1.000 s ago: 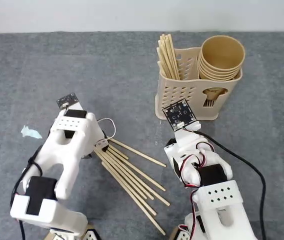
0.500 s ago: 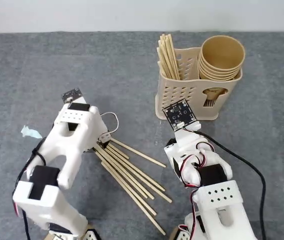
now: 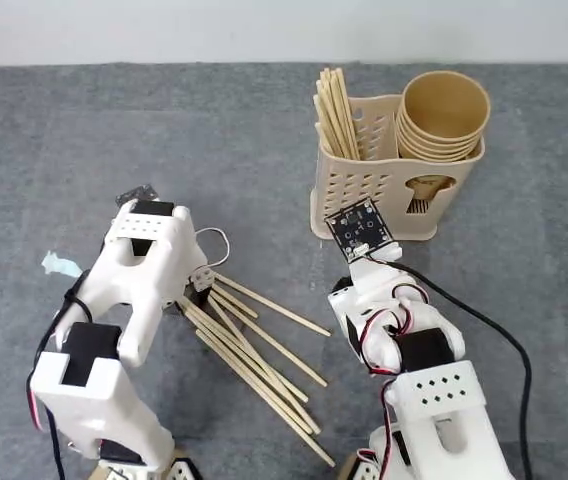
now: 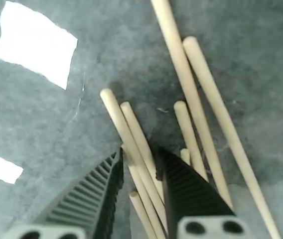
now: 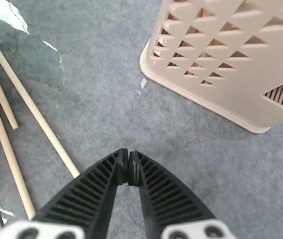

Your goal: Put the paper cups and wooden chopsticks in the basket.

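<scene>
cups (image 3: 446, 110) in basket (image 3: 364, 190) | chopsticks (image 3: 272, 303) on table (image 3: 64, 130), front-left

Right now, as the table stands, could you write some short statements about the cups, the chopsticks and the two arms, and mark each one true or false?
1. The paper cups stand stacked inside the basket. True.
2. Every wooden chopstick is already in the basket. False: several loose chopsticks lie on the grey mat by the left arm.
3. The right arm has its jaws shut, with nothing between them. True.
4. The right arm's jaws touch the basket. False: they are over bare mat, apart from the basket.
5. The left arm's jaws have loose chopsticks between them. True.
</scene>
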Controlling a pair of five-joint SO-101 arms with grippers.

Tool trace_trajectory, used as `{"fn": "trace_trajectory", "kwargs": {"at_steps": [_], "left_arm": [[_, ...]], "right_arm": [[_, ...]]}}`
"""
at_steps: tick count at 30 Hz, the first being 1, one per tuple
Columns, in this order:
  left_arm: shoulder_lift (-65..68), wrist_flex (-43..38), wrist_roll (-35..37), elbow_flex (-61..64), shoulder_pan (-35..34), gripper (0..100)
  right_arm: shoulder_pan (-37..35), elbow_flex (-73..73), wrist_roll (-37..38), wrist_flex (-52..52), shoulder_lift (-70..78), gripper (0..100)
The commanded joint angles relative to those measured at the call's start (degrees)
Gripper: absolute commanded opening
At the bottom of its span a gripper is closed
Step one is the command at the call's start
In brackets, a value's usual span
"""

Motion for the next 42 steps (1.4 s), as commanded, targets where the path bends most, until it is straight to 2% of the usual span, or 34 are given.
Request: {"fn": "trace_trajectory", "kwargs": {"at_steps": [1, 7, 12, 16, 20, 30, 42], "left_arm": [[1.8, -0.4, 0.4, 0.7, -1.1, 10], [1.8, -6.8, 0.6, 0.7, -0.9, 10], [1.8, -7.2, 0.7, 0.3, 1.8, 10], [1.4, -7.3, 0.7, 0.1, 3.8, 1], [1.3, -6.2, 0.8, -2.4, 4.2, 1], [1.2, 3.0, 0.8, -14.5, 4.2, 1], [1.2, 21.2, 0.8, -42.0, 4.1, 1]], "right_arm": [[0.0, -0.4, 0.6, -0.7, -1.2, 1.9], [0.0, -0.4, 0.6, -0.7, -1.3, 1.9], [0.0, -0.4, 0.6, -0.7, -1.3, 1.9], [0.0, -0.4, 0.6, -0.7, -1.3, 1.9], [0.0, -0.4, 0.6, -0.7, -1.3, 1.9], [0.0, -0.4, 0.7, -0.7, -1.5, 1.9], [1.4, -0.4, 0.8, -0.7, -1.7, 1.5]]}}
